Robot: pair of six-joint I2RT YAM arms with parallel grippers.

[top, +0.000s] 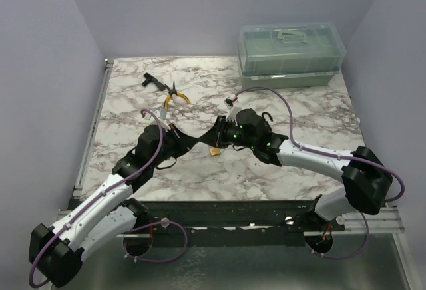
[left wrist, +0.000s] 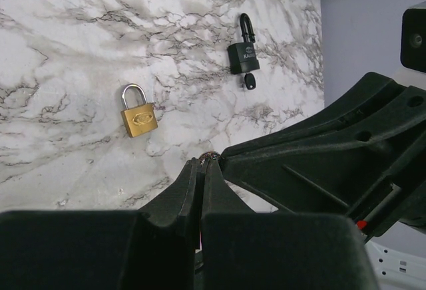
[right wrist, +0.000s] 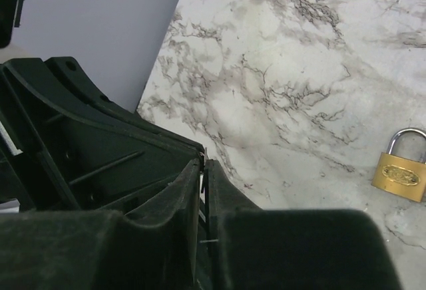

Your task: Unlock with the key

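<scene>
**Top view:** The two arms reach over the marble table (top: 313, 114) and meet tip to tip at its middle. The left gripper (top: 196, 140) stretches forward well above the table from a bent elbow, and the right gripper (top: 220, 138) is swung inward across the surface. A brass padlock (top: 214, 150) lies just below the meeting tips, with pliers (top: 174, 96) and a box (top: 291, 54) well behind. The key is too small to make out from here.

**Left wrist:** The left gripper (left wrist: 202, 165) has its fingers pressed together. A tiny metal glint at their tip, probably the key (left wrist: 212, 155), sits right where the right gripper (left wrist: 226, 151) touches in. The brass padlock (left wrist: 138, 112) lies apart on the marble, and a black padlock (left wrist: 243, 54) lies farther off.

**Right wrist:** The right gripper (right wrist: 204, 163) also has its fingers together, with a silver sliver of key (right wrist: 202, 157) showing at the seam. The left gripper (right wrist: 193, 150) crowds in from the left, and the brass padlock (right wrist: 399, 171) rests at the right edge. Which gripper actually pinches the key cannot be told.

The key looks light, stiff, thin and slick, so it could easily pivot or slip between the pads. It is best held flat by its bow, with the blade left free and pointing out for the keyhole
</scene>
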